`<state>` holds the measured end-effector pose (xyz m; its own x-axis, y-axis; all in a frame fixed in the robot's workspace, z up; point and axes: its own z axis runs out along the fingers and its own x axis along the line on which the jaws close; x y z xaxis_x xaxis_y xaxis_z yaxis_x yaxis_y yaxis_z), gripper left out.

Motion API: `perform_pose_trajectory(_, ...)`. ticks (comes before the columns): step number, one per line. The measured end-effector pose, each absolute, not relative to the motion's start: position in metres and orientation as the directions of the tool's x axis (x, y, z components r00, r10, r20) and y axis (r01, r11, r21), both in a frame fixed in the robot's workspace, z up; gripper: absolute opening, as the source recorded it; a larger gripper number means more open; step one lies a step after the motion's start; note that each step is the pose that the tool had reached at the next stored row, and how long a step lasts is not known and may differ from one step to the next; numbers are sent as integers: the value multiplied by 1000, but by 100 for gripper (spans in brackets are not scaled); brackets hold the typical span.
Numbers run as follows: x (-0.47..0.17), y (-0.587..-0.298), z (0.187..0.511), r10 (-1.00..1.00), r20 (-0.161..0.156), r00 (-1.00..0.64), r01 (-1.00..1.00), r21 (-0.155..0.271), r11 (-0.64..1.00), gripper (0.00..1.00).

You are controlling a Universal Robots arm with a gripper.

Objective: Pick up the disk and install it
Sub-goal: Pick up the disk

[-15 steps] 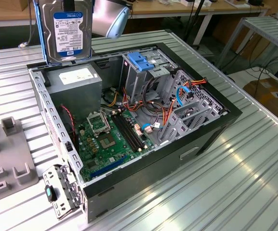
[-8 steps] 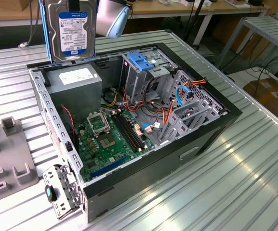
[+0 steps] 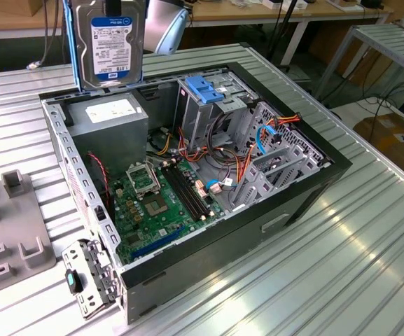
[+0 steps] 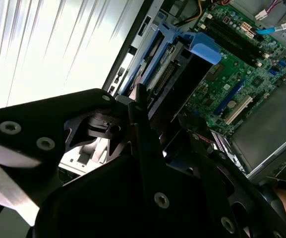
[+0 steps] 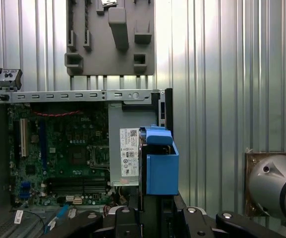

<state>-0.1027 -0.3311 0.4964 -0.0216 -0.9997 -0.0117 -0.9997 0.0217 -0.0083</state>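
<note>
The disk is a silver hard drive with a white and blue label and blue frame edges. It hangs upright in the air above the back corner of the open computer case, over the grey power-supply box. In the first wrist view I see the disk edge-on, its blue frame toward the camera. My gripper is shut on it, with black fingers on either side. The second wrist view shows the disk between the dark gripper parts, above the motherboard.
Inside the case stands a metal drive cage with a blue latch, beside loose orange and blue cables and the green motherboard. A grey fixture lies on the ribbed metal table at the exterior view's left. A silver arm joint is behind the disk.
</note>
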Motion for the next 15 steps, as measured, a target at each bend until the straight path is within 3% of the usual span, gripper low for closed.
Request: perform_pose_trajectory(15, -96, -331, 496, -1000, -12, -22, -1000, -8, 22, 35)
